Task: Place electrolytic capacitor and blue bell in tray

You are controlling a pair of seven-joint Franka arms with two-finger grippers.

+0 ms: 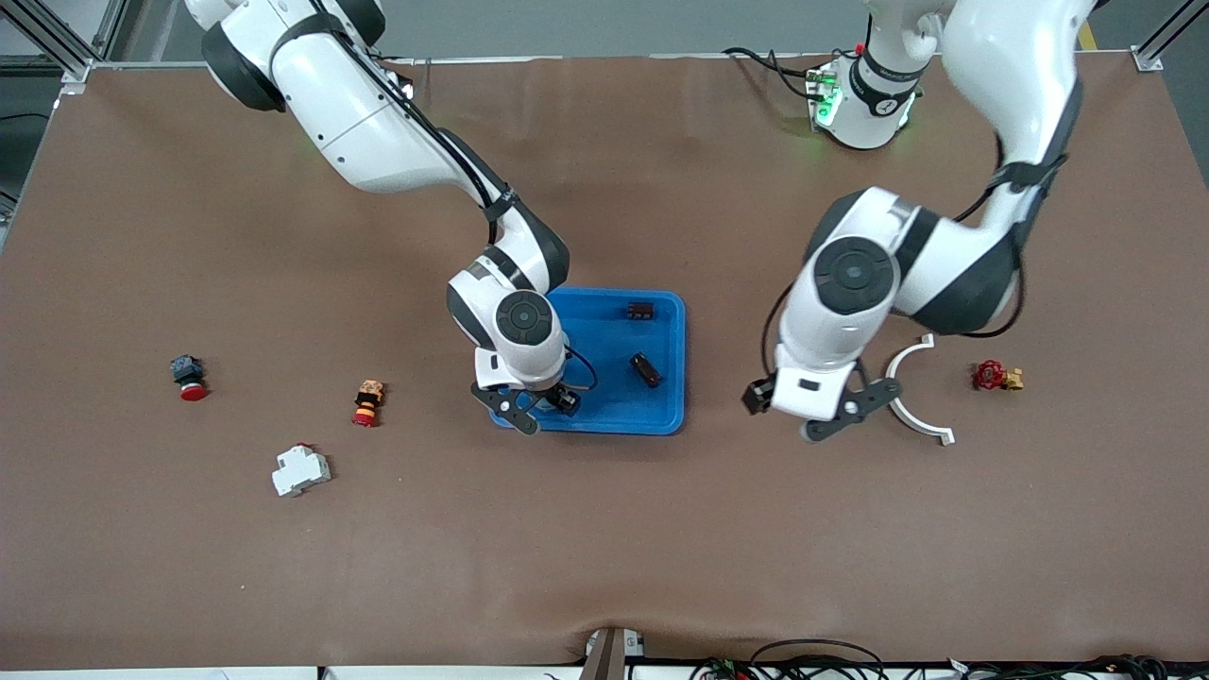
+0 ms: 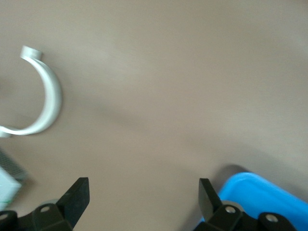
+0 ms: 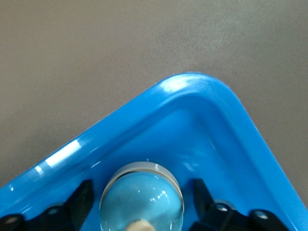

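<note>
While the front view hides it under the right gripper [image 1: 538,408], the right wrist view shows the blue bell [image 3: 142,199] sitting in the tray [image 1: 614,331] corner between spread, non-touching fingers. Left gripper [image 1: 841,416] hangs wide open over bare table, holding nothing.

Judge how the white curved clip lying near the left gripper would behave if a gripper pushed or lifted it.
The white curved clip looks thin and open-ended, so probably light and somewhat springy. Lying flat on the table, it would likely slide or pivot when pushed, not roll. Its narrow band may slip between the left gripper fingers.

Red valve [image 1: 996,376], white clamp [image 1: 914,397], breaker [image 1: 300,469]
</note>
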